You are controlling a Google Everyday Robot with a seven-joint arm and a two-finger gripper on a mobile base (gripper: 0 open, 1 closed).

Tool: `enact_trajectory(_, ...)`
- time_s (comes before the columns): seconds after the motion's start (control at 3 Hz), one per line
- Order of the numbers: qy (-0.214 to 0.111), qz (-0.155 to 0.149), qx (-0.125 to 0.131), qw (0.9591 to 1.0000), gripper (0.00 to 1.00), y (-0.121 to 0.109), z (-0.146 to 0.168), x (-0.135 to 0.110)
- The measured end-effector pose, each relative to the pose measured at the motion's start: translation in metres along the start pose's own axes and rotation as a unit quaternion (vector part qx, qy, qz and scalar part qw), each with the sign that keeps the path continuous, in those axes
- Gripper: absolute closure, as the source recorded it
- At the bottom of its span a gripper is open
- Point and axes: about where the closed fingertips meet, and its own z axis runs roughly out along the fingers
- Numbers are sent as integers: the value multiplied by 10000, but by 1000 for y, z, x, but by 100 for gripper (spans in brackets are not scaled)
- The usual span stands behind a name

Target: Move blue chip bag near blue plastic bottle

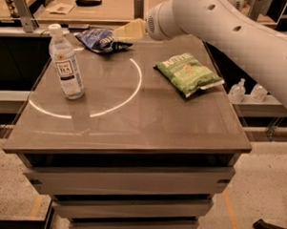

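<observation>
The gripper (124, 30) is at the far edge of the table (148, 121), carried by an arm that reaches in from the right. Its pale tip points left. Whether it is spread or pressed together cannot be told from this view.

The blue chip bag (101, 39) lies at the far left of the table, directly left of the gripper tip and just beside it; contact cannot be confirmed. The bag is crumpled, and its long axis runs roughly left to right, in line with the gripper's approach.

The blue plastic bottle (65, 63) stands upright and capped, nearer the camera and to the left of the bag. The bag's path therefore runs toward the camera and slightly left. The bottle's contents appear clear.

A green chip bag (188, 73) lies flat on the right side, well apart from this path.
</observation>
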Motion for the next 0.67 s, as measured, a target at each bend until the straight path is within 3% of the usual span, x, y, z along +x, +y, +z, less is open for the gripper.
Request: enact_trajectory(0.67, -162, -663, 205, 9975, 0, -3, 60, -29)
